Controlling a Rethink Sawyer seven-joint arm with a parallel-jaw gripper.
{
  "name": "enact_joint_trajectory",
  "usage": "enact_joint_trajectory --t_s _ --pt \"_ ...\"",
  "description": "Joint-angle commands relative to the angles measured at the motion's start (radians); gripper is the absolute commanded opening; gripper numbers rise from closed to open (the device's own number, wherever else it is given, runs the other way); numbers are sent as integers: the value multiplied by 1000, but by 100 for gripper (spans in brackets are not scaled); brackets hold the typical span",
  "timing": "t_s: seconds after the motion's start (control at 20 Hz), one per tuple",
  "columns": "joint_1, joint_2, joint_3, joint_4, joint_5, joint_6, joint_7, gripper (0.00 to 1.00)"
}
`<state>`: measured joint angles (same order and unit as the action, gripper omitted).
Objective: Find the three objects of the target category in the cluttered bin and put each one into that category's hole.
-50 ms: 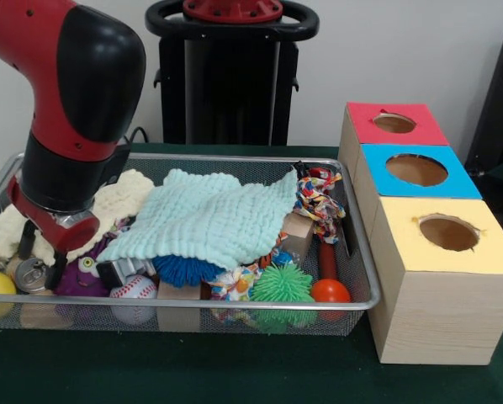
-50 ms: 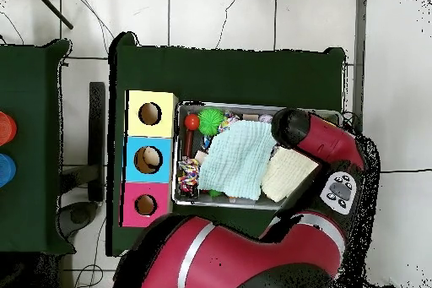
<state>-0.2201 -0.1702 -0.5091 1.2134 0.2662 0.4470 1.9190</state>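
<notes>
Front view: baseball (image 1: 135,298) and can (image 1: 30,274) lie at the bin (image 1: 235,310) front, in front of the cloths (image 1: 209,217), likely hiding targets. Claw (image 1: 41,252) is low over the can, finger state cannot tell. Holes (image 1: 447,232) sit beside the bin.

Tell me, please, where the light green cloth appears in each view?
Front view: light green cloth lies centre of the mesh bin, over the toys.
Overhead view: cloth mid-bin, right of the boxes.
Shared landmark: the yellow-topped box.
</notes>
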Motion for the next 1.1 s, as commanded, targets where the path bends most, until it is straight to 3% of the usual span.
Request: enact_joint_trajectory --t_s 0.05,1.1 --pt "-13 51 59 4 24 39 196 100" --pt "-7 85 15 -30 35 103 216 100"
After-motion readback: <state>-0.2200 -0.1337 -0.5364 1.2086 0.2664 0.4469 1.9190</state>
